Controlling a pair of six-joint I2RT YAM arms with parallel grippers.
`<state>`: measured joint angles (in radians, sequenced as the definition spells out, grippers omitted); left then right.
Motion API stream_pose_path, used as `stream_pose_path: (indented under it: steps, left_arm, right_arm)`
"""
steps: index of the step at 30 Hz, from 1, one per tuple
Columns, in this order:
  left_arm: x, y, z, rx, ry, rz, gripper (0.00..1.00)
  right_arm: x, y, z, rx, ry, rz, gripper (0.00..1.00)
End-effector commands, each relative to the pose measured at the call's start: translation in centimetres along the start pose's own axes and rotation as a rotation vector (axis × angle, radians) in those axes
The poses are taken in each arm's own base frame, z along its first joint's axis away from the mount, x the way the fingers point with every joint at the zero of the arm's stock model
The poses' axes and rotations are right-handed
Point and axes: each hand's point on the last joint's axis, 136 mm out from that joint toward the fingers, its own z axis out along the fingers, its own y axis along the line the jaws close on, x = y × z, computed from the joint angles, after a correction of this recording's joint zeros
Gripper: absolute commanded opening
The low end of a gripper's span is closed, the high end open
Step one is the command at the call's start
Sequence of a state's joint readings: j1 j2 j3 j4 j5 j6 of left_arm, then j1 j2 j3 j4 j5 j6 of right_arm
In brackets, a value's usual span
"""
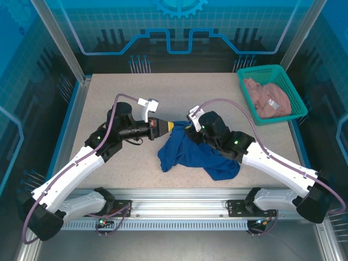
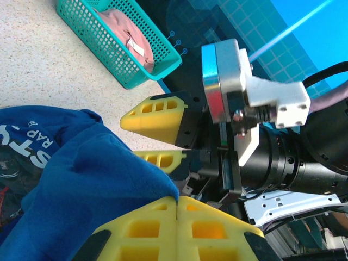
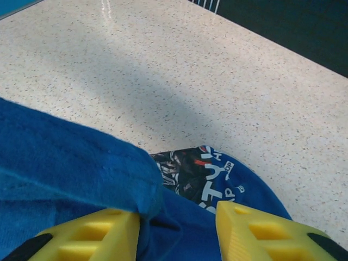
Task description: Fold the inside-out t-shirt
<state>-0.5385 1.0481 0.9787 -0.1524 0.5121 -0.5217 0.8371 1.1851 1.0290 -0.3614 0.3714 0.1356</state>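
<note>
Royal blue and crumpled, the cotton t-shirt (image 1: 198, 155) lies heaped on the speckled beige tabletop (image 1: 119, 92). Most of it sits beneath and behind the right pincer (image 3: 176, 213), and one peak is drawn up to the tips of the left pincer (image 2: 178, 202). A pale printed graphic (image 3: 202, 179) peeks from a fold just ahead of the right pincer.

The left pincer is pressed together, and a thin edge of the t-shirt appears nipped at its very tip. The right pincer stands apart with a thick roll of cloth lying between its fingers. I cannot tell whether they bear on it.

**Risks, as I judge them:**
- **Slip:** the left hold is shallow, so any pull could free the edge.
- **Wrong layers:** if the right pincer closes on that roll it may take several layers, and the t-shirt would then lift as a bunch rather than spread.
- **Contact:** the two pincers are nearly tip to tip, so a small sideways move could knock them together.

Well beyond the right pincer, a teal plastic mesh basket (image 1: 283, 73) holds a pinkish-beige garment (image 1: 263, 98), clear of the work.
</note>
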Motion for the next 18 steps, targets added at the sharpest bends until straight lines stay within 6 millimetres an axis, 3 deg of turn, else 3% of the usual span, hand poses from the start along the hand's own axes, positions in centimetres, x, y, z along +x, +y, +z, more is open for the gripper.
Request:
stream_pose_path:
  steps: [1,12,15,18]
  left_arm:
    - [-0.1,0.8,0.0,-0.027,-0.006,0.020,0.00]
    - [0.1,1.2,-0.3,-0.052,-0.016,0.037,0.00]
    - [0.2,1.4,-0.4,-0.063,-0.013,0.038,0.00]
    - [0.2,1.4,-0.3,-0.060,-0.014,0.035,0.00]
  right_arm:
    - [-1.2,-0.8,-0.9,0.048,-0.020,0.024,0.35]
    - [-0.9,-0.2,-0.9,-0.123,0.004,0.089,0.01]
    - [-0.9,0.6,-1.7,-0.215,-0.009,0.064,0.02]
    - [-0.5,2.2,-2.9,-0.326,-0.038,0.001,0.16]
